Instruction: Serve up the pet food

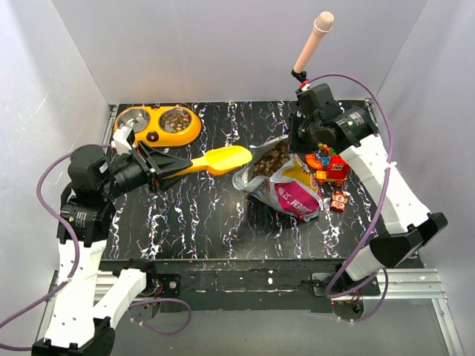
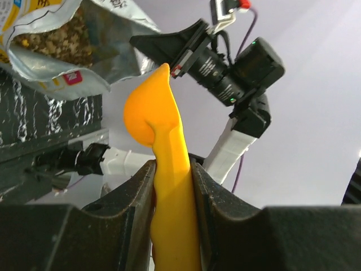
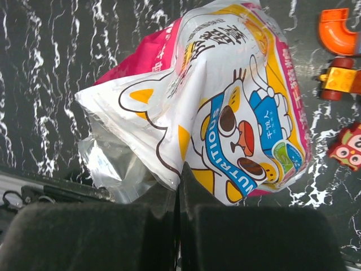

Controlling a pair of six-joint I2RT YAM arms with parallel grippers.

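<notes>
The printed white-yellow-pink bag [image 1: 291, 187] lies open in the middle of the table, with brown kibble [image 1: 272, 157] showing in its mouth. My right gripper [image 1: 298, 145] is shut on the bag's upper edge; in the right wrist view its jaws [image 3: 179, 186] pinch the foil rim of the bag [image 3: 225, 101]. My left gripper [image 1: 172, 167] is shut on the handle of a yellow scoop [image 1: 223, 159], which it holds level with the empty head just left of the bag mouth. The left wrist view shows the scoop [image 2: 163, 164] clamped in the gripper [image 2: 172, 186], and the bag [image 2: 96, 62] with kibble [image 2: 51, 36] inside.
A yellow double pet bowl [image 1: 152, 136] stands at the back left; its right dish [image 1: 177, 119] holds kibble and its left dish [image 1: 135, 119] looks bare. Colourful toy bricks [image 1: 331, 165] lie right of the bag, and also show in the right wrist view [image 3: 338, 79]. White walls enclose the table.
</notes>
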